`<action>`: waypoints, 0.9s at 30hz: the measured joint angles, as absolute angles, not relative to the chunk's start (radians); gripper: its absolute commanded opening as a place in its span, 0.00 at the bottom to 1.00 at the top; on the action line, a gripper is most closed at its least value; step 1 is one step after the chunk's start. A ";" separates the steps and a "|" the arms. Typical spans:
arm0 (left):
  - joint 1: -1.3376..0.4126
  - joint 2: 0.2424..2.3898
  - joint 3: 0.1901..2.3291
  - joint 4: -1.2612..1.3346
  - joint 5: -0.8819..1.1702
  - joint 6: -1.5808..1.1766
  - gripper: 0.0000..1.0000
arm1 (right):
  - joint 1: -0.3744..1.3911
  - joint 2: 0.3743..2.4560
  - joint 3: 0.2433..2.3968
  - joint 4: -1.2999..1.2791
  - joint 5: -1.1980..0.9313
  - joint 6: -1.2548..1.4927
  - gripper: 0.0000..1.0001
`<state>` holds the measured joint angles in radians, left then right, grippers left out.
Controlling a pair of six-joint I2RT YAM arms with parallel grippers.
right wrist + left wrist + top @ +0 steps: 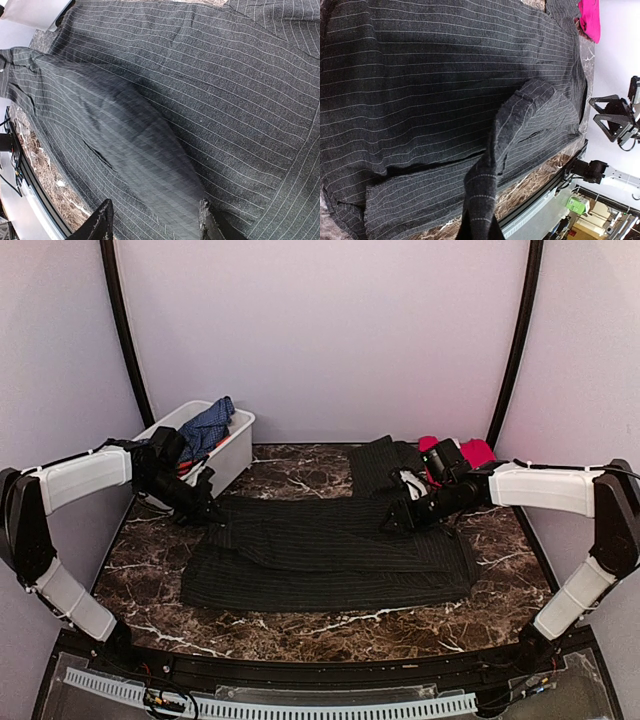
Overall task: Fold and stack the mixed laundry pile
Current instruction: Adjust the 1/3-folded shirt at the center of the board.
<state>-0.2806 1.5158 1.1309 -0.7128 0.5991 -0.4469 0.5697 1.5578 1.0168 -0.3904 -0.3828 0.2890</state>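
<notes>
Only the dark charcoal pinstriped shirt [330, 550] lies mid-counter, partly folded. Left tool [203, 508] pinches its far-left edge; right tool [400, 517] stands half-wide over cloth, grip unclear. Red cloth [470, 453] far right and blue checked garment [208, 425] in the white plastic bin [235, 452] remain unfolded; nothing is stacked.

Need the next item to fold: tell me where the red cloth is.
In the top view, the red cloth lies at the table's far right corner, behind the right gripper and beside the pinstriped shirt's far end.
</notes>
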 measured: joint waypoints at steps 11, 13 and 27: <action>-0.155 1.539 1.072 -0.731 0.709 -0.414 0.00 | 0.594 1.578 1.017 -0.396 -0.377 0.271 0.54; -0.147 1.554 1.058 -0.726 0.742 -0.422 0.00 | 0.615 1.587 1.017 -0.397 -0.368 0.262 0.55; -0.139 1.602 1.131 -0.633 0.903 -0.545 0.00 | 0.854 1.572 0.997 -0.347 -0.149 0.101 0.36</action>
<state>-0.1390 1.6024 1.1305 -0.6334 0.9031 -0.5453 0.8536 1.5719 0.9970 -0.3470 -0.1493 0.1005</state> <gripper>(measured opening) 0.018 0.362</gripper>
